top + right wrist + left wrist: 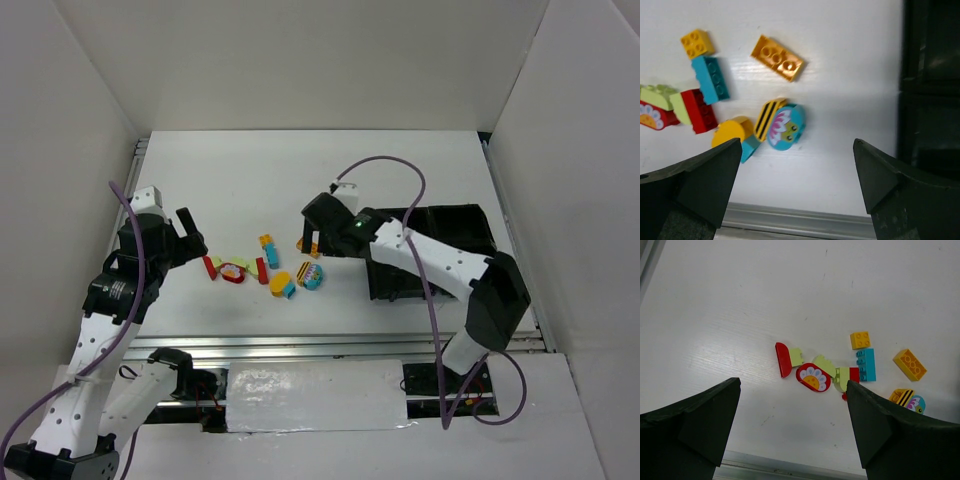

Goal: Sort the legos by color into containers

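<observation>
Right of legos (262,268), black tray (465,222), contents unclear; left end effector (792,384), right end effector (797,142) jaws spread.

Legos (271,256) visible: 13.
- Red bricks (782,360): 3.
- Pale green bricks (824,365): 3.
- Yellow-orange bricks (777,57): 4.
- Cyan bricks (711,78): 3.

Of these 13, 3 carry printed patterns.
Black compartment tray (450,212): 1.
Robot arms: 2, left arm (105,335) and right arm (445,262).
</observation>
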`<control>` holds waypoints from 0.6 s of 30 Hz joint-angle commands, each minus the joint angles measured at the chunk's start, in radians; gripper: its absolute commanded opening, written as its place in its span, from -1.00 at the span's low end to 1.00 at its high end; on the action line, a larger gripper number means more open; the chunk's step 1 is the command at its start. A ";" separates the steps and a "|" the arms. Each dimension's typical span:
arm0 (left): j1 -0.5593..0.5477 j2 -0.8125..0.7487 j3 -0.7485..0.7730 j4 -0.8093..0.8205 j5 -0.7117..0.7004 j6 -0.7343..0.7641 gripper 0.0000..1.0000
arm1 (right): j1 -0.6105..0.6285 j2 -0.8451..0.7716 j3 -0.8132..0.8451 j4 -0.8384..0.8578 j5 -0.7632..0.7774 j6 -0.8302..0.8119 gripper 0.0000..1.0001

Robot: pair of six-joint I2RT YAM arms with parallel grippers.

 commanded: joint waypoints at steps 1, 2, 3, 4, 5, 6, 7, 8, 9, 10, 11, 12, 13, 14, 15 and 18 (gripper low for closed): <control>0.006 0.001 0.002 0.038 -0.002 0.027 0.99 | 0.068 0.064 -0.002 0.012 0.069 0.223 0.99; 0.006 0.001 0.002 0.039 -0.002 0.027 0.99 | 0.101 0.101 0.013 0.011 0.086 0.256 0.99; 0.006 0.000 0.002 0.039 -0.002 0.027 0.99 | 0.118 0.121 0.023 0.006 0.102 0.283 0.99; 0.008 0.000 0.002 0.036 -0.004 0.027 0.99 | 0.132 0.144 0.035 0.003 0.129 0.316 0.99; 0.006 -0.002 0.001 0.038 -0.004 0.025 0.99 | 0.147 0.194 0.065 -0.001 0.128 0.319 0.99; 0.006 -0.003 0.001 0.038 -0.004 0.025 0.99 | 0.152 0.220 0.085 -0.010 0.117 0.317 0.99; 0.006 -0.005 -0.001 0.039 -0.002 0.027 0.99 | 0.154 0.275 0.110 -0.044 0.111 0.330 0.99; 0.005 -0.007 -0.002 0.036 -0.002 0.027 0.99 | 0.160 0.299 0.143 -0.058 0.112 0.336 0.99; 0.005 -0.007 -0.002 0.039 0.001 0.027 0.99 | 0.169 0.319 0.153 -0.069 0.118 0.342 0.99; 0.005 -0.007 -0.002 0.039 0.004 0.028 0.99 | 0.172 0.343 0.156 -0.072 0.119 0.353 1.00; 0.005 -0.005 -0.002 0.038 0.005 0.028 0.99 | 0.172 0.352 0.151 -0.064 0.112 0.354 0.99; 0.005 -0.005 -0.001 0.038 0.005 0.028 0.99 | 0.171 0.357 0.145 -0.057 0.111 0.359 0.99; 0.005 -0.005 -0.001 0.039 0.007 0.028 0.99 | 0.171 0.360 0.135 -0.038 0.111 0.366 0.99; 0.005 -0.005 -0.001 0.039 0.008 0.030 0.99 | 0.169 0.359 0.115 -0.028 0.115 0.368 0.99; 0.005 -0.007 -0.001 0.041 0.010 0.030 0.99 | 0.172 0.359 0.107 -0.017 0.117 0.370 0.99; 0.005 -0.007 -0.002 0.041 0.013 0.030 0.99 | 0.169 0.369 0.099 0.009 0.119 0.353 0.97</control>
